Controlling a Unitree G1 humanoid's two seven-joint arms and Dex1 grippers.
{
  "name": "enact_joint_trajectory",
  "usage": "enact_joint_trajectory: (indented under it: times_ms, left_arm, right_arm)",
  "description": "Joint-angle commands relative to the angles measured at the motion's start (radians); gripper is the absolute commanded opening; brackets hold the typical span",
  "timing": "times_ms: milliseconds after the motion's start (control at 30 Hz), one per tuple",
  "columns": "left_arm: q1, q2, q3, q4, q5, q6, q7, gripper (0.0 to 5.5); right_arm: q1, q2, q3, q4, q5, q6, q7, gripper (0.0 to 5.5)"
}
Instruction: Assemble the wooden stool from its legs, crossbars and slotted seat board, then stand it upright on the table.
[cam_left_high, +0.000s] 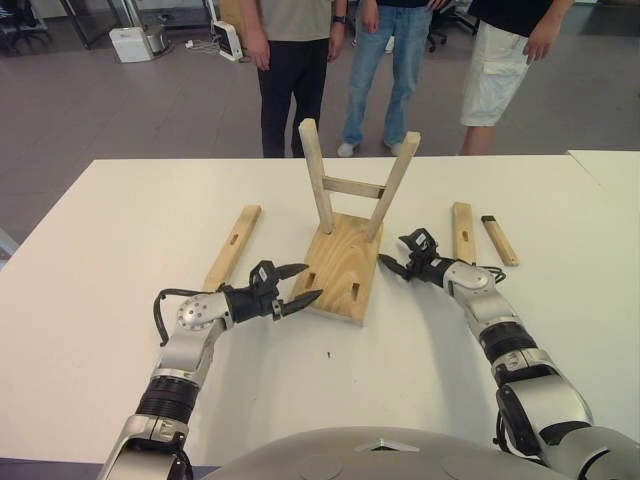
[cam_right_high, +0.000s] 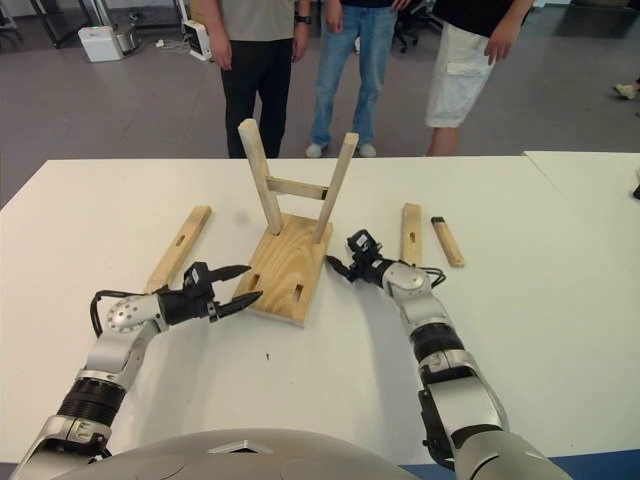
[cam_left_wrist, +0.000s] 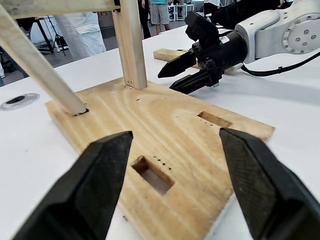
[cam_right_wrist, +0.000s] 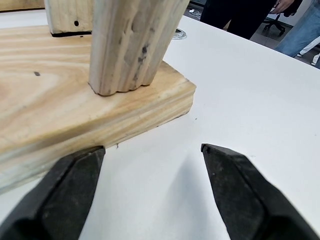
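The slotted seat board (cam_left_high: 343, 265) lies flat in the middle of the table, with two legs (cam_left_high: 316, 175) standing in its far slots and a crossbar (cam_left_high: 353, 187) joining them. Its two near slots (cam_left_wrist: 152, 175) are empty. My left gripper (cam_left_high: 298, 285) is open at the board's near left corner, fingertips (cam_left_wrist: 105, 165) just over the edge. My right gripper (cam_left_high: 392, 257) is open beside the board's right edge, close to the right leg (cam_right_wrist: 132, 42). One loose leg (cam_left_high: 232, 246) lies left of the board, another (cam_left_high: 462, 231) to the right.
A short wooden crossbar (cam_left_high: 500, 240) with a dark end lies at the far right of the white table (cam_left_high: 100, 300). Three people stand beyond the table's far edge. A second table (cam_left_high: 610, 165) adjoins at the right.
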Motion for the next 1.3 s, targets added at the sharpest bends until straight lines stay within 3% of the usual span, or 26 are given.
enact_joint_trajectory:
  times_ms: [33,167,400,567,700,800,900,1267,1300]
  left_arm:
    - [-0.122,0.097,0.124,0.028,0.101,-0.047,0.195,3.21]
    - [-0.148,0.213,0.008,0.176,0.331,-0.077,0.239,3.21]
    - [-0.096,0.088,-0.149,0.143,0.299,-0.093,0.154,3.21]
    - [-0.071,0.090,-0.121,0.119,0.276,-0.087,0.176,3.21]
    - [-0.031,0.104,-0.016,0.114,0.215,-0.076,0.241,3.21]
    - [0.008,0.055,0.064,0.052,0.117,-0.023,0.288,3.21]
    - [0.025,0.014,0.076,0.002,0.096,0.022,0.342,3.21]
    - [0.058,-0.025,0.065,-0.064,0.132,0.073,0.439,3.21]
    - [0.056,-0.025,0.066,-0.064,0.131,0.071,0.437,3.21]
  right_arm:
    - [0.018,-0.007,0.000,0.011,-0.021,-0.004,0.000,3.63]
    - [0.032,-0.012,0.011,-0.025,-0.035,-0.015,0.002,3.63]
    - [-0.002,0.021,0.027,-0.010,-0.067,-0.033,-0.013,3.63]
    - [-0.027,0.009,0.008,0.027,-0.072,-0.057,-0.035,3.63]
    - [-0.123,-0.066,-0.247,-0.136,0.157,0.098,-0.075,3.63]
    - [-0.200,-0.146,-0.382,-0.070,0.228,0.189,-0.163,3.63]
    - [-0.191,-0.216,-0.368,0.074,0.129,0.166,-0.292,3.63]
    - [-0.166,-0.306,-0.289,0.425,0.040,0.324,-0.109,3.63]
    - [-0.167,-0.311,-0.279,0.446,0.029,0.328,-0.107,3.42]
